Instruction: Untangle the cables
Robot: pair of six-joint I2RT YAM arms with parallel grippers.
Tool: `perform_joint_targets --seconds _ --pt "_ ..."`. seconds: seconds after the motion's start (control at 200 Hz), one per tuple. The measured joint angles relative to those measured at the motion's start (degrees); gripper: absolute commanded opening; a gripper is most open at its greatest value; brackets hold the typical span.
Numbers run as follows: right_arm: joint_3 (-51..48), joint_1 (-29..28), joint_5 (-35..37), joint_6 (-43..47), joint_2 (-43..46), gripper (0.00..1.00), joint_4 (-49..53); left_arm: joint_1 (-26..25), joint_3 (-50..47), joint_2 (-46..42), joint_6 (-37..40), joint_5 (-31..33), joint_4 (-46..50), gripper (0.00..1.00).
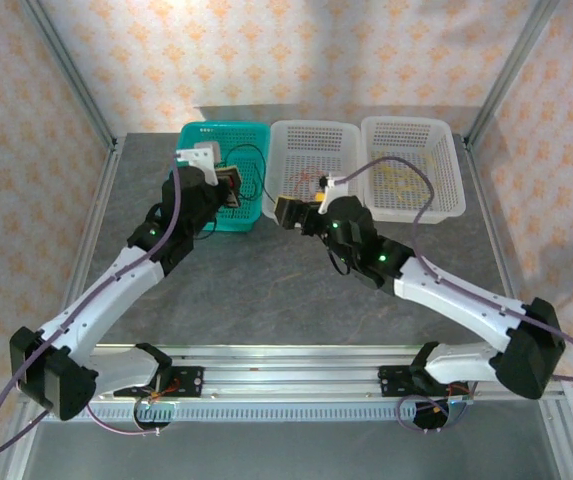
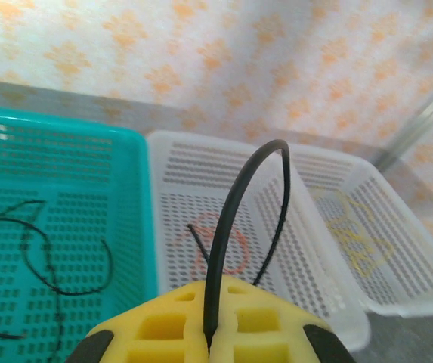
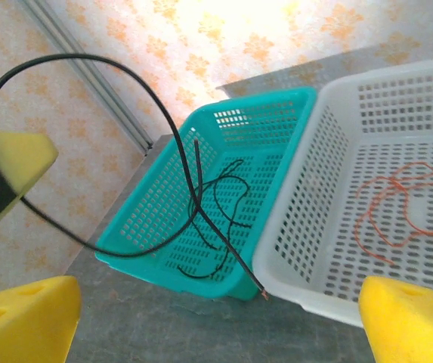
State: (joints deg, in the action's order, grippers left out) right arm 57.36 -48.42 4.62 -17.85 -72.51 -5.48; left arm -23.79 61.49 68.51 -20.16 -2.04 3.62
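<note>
Cable sorting, late stage. The left gripper (image 2: 208, 336), seen at the bottom centre of its wrist view, was clamped on the black cable (image 2: 235, 197). This cable rose from the yellow pads in a tall arch and fell away toward the baskets. In the right wrist view most of its length hung in a big loop above the teal basket (image 3: 276, 102) at mid-frame, with one free end overhanging the near rim. The right gripper (image 1: 288, 212) stood with its fingers wide apart and nothing between them, at the near edge of the middle white basket (image 1: 311, 127). The orange-red cable (image 2: 245, 249) lay alone in that basket, and the yellow cable (image 1: 398, 178) alone in the right white basket (image 1: 411, 123). Judged from this, the three cables were already separated. What was left was to lower and release the black cable into the teal basket.
</note>
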Motion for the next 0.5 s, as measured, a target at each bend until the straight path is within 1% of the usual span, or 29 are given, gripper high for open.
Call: perform_joint_targets --seconds 0.12,0.26,0.39,0.501 --pt "3.17 0.00 -0.74 0.17 -4.92 0.94 -1.53 4.72 3.32 2.78 0.90 0.28 1.73 0.00" --pt "7.02 0.00 -0.52 0.15 -10.58 0.94 -2.93 9.03 4.55 4.94 1.46 0.31 2.10 0.00" --pt "11.23 0.00 0.09 0.04 -15.06 0.93 -2.95 13.11 6.97 9.09 1.97 -1.38 2.19 0.00" --pt "12.72 0.00 0.09 -0.24 -16.26 0.92 -2.93 15.72 8.52 12.79 2.27 -3.13 1.97 0.00"
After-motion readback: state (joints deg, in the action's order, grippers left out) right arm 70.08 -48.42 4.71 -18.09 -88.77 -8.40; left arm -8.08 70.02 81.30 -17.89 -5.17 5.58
